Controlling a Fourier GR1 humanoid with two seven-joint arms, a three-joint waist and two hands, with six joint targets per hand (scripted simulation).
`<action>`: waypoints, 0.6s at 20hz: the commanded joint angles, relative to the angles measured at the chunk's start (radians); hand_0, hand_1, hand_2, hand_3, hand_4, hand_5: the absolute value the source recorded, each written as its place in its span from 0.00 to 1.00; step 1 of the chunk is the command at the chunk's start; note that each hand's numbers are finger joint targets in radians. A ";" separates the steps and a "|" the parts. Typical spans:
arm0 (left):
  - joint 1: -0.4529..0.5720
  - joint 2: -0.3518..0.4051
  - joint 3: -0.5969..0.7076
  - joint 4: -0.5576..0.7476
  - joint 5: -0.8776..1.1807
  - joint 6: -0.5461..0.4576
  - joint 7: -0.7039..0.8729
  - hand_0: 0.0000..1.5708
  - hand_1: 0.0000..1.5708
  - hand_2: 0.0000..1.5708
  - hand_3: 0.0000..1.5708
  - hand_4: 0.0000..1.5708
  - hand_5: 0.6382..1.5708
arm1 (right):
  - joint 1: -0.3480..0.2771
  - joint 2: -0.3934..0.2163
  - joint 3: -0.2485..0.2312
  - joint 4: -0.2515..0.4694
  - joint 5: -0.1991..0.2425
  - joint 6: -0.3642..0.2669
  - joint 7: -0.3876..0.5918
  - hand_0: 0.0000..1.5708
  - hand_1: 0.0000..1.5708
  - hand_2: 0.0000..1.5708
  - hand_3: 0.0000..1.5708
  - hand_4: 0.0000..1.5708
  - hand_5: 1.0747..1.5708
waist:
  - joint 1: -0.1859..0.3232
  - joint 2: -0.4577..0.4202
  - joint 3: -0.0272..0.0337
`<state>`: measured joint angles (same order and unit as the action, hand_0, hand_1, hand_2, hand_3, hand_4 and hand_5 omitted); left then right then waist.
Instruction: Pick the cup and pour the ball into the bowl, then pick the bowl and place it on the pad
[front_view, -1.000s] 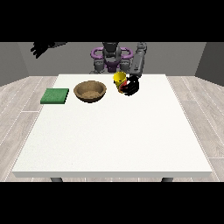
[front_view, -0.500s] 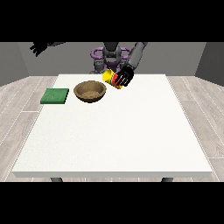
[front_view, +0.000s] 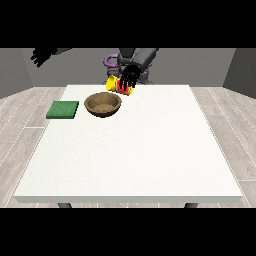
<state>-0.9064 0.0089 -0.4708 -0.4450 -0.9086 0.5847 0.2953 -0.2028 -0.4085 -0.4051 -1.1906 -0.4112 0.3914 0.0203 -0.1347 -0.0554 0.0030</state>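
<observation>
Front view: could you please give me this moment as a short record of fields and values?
cup: yellow and red, held above the table, tilted toward the bowl
holding hand: the hand at the view's right, fingers curled round the cup
bowl: brown, on the table, right of the pad
pad: green, nothing on it
other hand: at the view's left, raised off the table
ball: not visible

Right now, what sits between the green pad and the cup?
The brown bowl, seen in the front view, sits between the green pad and the yellow cup.
</observation>
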 joint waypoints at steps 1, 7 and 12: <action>-0.048 -0.008 -0.122 -0.005 -0.102 -0.114 0.155 0.84 0.84 1.00 1.00 0.90 0.98 | -0.032 0.001 0.011 0.050 0.018 -0.011 0.005 0.00 0.00 0.00 0.10 0.45 0.98 | 0.007 -0.044 -0.0014; -0.190 -0.009 -0.253 0.019 -0.279 -0.252 0.324 0.92 0.92 1.00 1.00 0.69 1.00 | -0.060 0.016 0.014 0.103 0.042 -0.002 -0.077 0.00 0.00 0.00 0.19 0.45 0.97 | -0.004 0.000 -0.0005; -0.137 -0.009 -0.342 -0.087 -0.298 -0.452 0.330 0.26 0.26 0.85 0.99 0.65 1.00 | -0.067 0.035 0.032 0.129 0.052 -0.008 -0.074 0.00 0.00 0.00 0.21 0.44 0.97 | -0.018 -0.041 -0.0019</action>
<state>-1.0520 0.0002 -0.7501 -0.4738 -1.1768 0.2629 0.6141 -0.2786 -0.3861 -0.3736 -1.0927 -0.3714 0.3841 -0.0204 -0.1596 -0.0750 0.0013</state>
